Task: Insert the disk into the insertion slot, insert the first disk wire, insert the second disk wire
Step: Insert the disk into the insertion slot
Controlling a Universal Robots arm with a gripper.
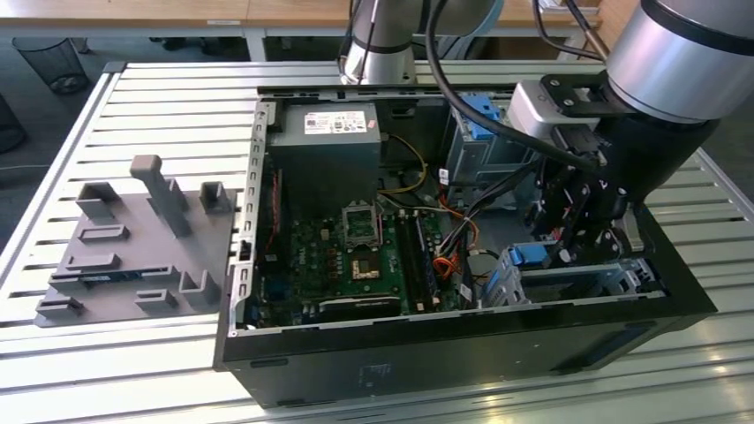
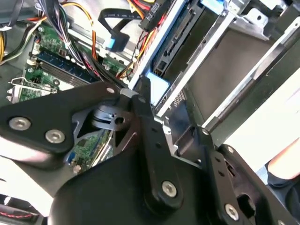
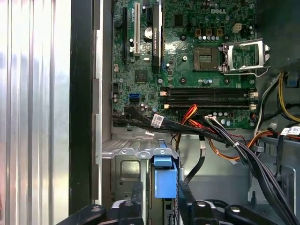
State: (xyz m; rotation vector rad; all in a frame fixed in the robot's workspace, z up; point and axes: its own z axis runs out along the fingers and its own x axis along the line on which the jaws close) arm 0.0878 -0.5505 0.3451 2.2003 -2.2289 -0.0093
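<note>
The disk [image 3: 165, 180] seems to sit partly in the slot [image 3: 123, 176], the gripper [image 1: 580, 252] just at its blue end, gripping or free I cannot tell, so the first step is in hand, asking a straight push clear of the wires [image 3: 201, 131].

Blue-framed disk [image 3: 165, 180] stands on edge inside the silver insertion slot [image 3: 124, 152]

The rectangular disk [image 3: 165, 180] has a bright blue plastic frame. The low sheet-metal insertion slot [image 3: 123, 173] is silver. The flat motherboard [image 3: 187, 70] is green with black slots; thin wires [image 3: 190, 113] are red and orange.
</note>
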